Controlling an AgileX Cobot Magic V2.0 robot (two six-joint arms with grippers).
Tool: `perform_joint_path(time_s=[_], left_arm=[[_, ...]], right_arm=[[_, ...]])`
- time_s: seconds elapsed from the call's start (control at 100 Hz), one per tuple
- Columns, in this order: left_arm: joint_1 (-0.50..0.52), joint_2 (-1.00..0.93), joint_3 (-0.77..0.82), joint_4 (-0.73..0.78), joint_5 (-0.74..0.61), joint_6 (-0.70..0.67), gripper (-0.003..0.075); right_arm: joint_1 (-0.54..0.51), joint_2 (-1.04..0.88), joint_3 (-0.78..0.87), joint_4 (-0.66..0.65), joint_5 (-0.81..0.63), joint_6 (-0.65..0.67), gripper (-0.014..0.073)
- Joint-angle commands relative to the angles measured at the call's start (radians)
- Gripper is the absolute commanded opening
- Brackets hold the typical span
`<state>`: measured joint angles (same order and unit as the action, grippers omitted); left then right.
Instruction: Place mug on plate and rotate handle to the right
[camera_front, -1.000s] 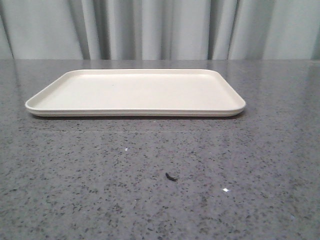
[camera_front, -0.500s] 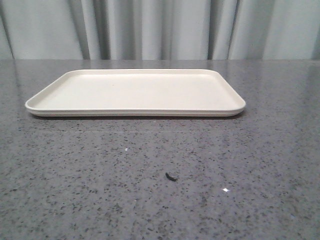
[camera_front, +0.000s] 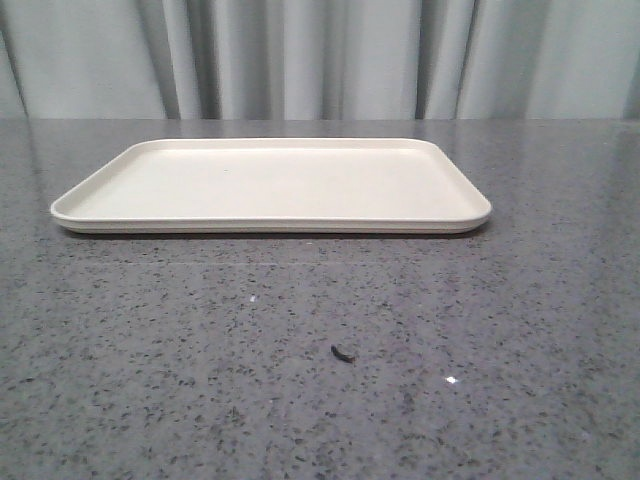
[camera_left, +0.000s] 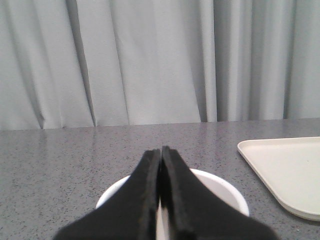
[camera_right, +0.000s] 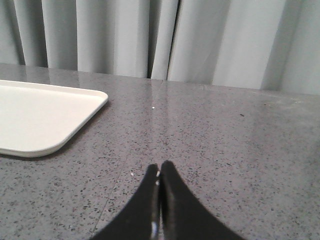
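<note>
The cream rectangular plate (camera_front: 270, 185) lies flat on the grey speckled table in the front view, with nothing on it. Its corner also shows in the left wrist view (camera_left: 287, 172) and the right wrist view (camera_right: 40, 117). The white mug (camera_left: 225, 187) shows only in the left wrist view, as a rim directly under my shut left gripper (camera_left: 161, 150), on the table to the left of the plate. Its handle and smiley face are hidden by the fingers. My right gripper (camera_right: 159, 166) is shut and empty over bare table, right of the plate. Neither gripper shows in the front view.
A small dark speck (camera_front: 342, 353) lies on the table in front of the plate. Grey curtains (camera_front: 320, 60) hang behind the table's far edge.
</note>
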<state>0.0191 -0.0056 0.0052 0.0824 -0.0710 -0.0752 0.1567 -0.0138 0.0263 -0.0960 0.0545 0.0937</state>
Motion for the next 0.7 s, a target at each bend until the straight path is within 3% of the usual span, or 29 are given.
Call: perform_joint_path(time_s=[0.0,0.69], left_arm=[[0.0,-0.032,0.003,-0.01,-0.073,-0.01,-0.0019],[0.0,-0.032,0.003,-0.008,-0.146,-0.01,-0.0019]], right_arm=[[-0.006,-0.012,-0.001,0.001,-0.081,-0.001,-0.0062],[-0.006,-0.012,-0.001,0.001,-0.085,-0.001,-0.0062]])
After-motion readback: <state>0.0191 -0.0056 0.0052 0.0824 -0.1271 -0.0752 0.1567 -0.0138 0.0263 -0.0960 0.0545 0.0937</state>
